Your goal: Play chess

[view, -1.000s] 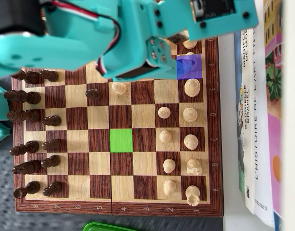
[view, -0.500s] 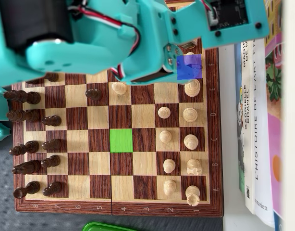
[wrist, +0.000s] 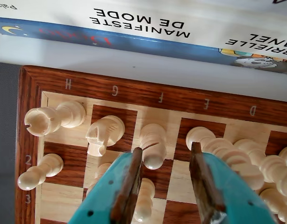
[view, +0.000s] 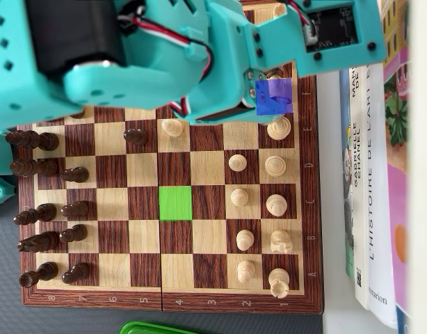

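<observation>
A wooden chessboard [view: 206,268] lies under the teal arm [view: 165,62]. White pieces stand along the right side in the overhead view and dark pieces [view: 39,243] along the left. A blue patch [view: 274,96] marks one square at the white back row, and a green patch [view: 175,203] marks a middle square. In the wrist view my gripper [wrist: 167,150] hangs open above the back row. The white bishop [wrist: 153,147] shows between the fingertips, close to the left finger [wrist: 134,177]. Nothing is gripped.
In the wrist view a rook [wrist: 45,119], a knight [wrist: 104,133], a tall piece [wrist: 211,140] and pawns [wrist: 38,170] crowd round the bishop. Books [view: 370,181] lie along the board's right edge. A green container [view: 154,327] sits at the bottom edge.
The arm has swung further over the board's top rows, rightward and down in the overhead view, covering more of the dark pieces at the upper left. No piece has moved.
</observation>
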